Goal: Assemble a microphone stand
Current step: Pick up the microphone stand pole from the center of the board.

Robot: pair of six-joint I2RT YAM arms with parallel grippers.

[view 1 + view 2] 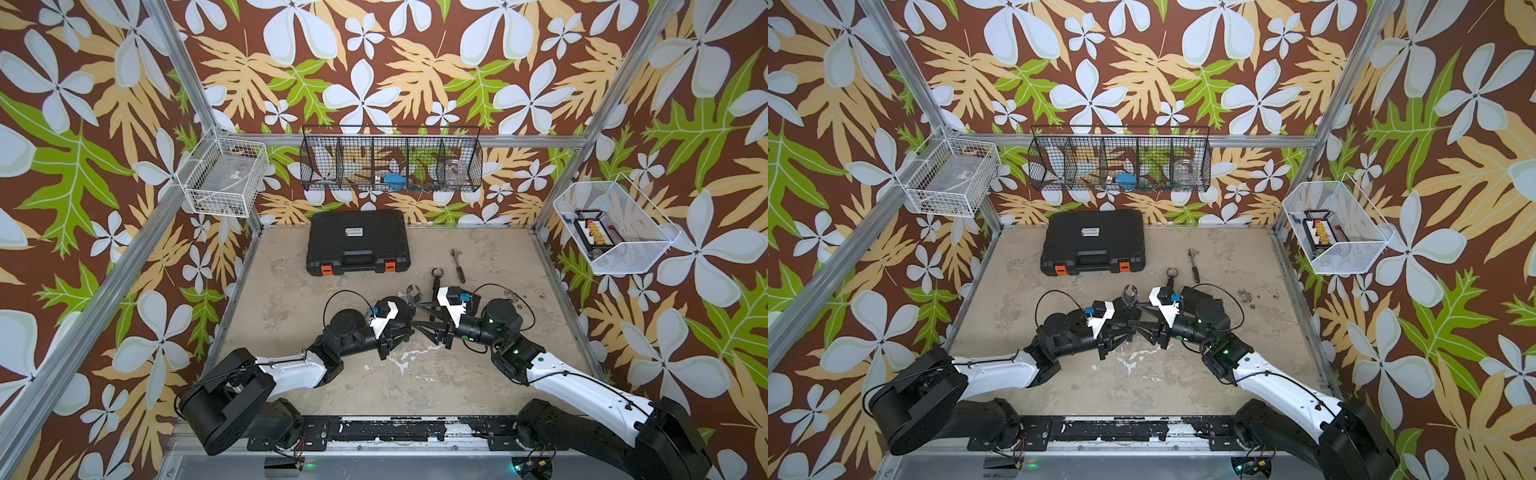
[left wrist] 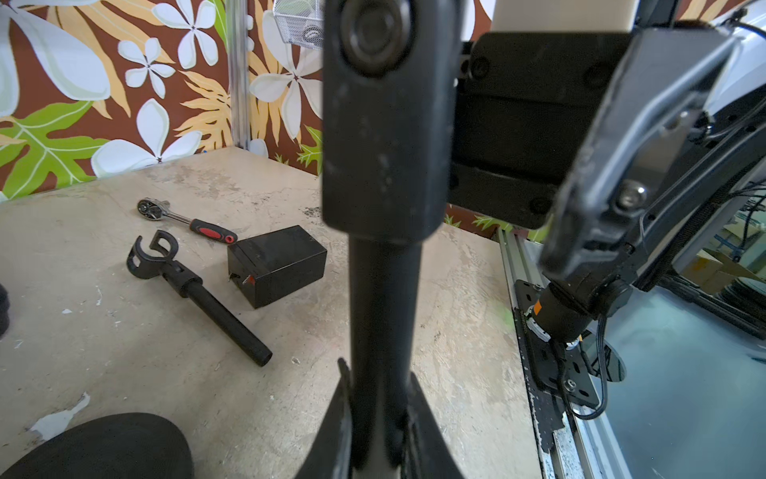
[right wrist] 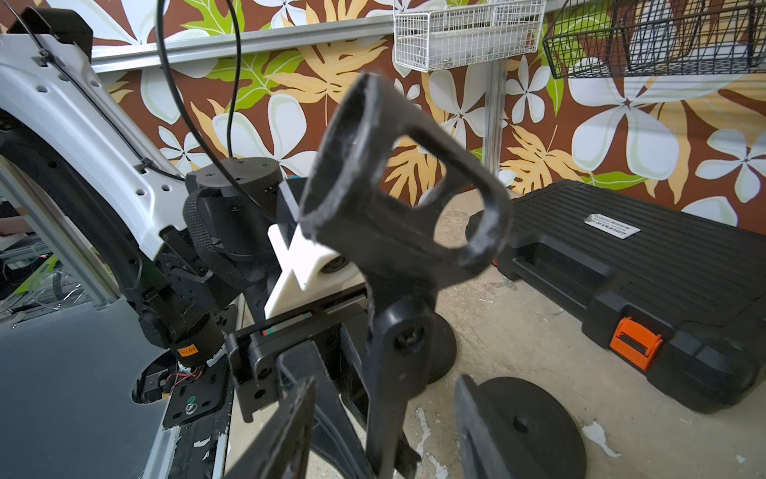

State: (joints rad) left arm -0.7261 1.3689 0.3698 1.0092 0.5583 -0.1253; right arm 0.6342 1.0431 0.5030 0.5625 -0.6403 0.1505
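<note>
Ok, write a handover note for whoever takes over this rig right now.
Left hand: shut on the upright pole topped by a mic clip.
Right hand: open, fingers straddling that clip's stem.
A second pole with clip lies flat on the table; a round base lies nearby, centre hole empty.
Done: cannot tell whether the held pole is seated.
Left: fit poles into bases.

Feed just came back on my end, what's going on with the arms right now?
The left gripper is shut on the upright stand pole, below its mic clip. The right gripper faces it, open jaws straddling the same pole just under the clip, apparently not clamped. A second pole with clip lies loose on the table, beside a ratchet and a black box.
</note>
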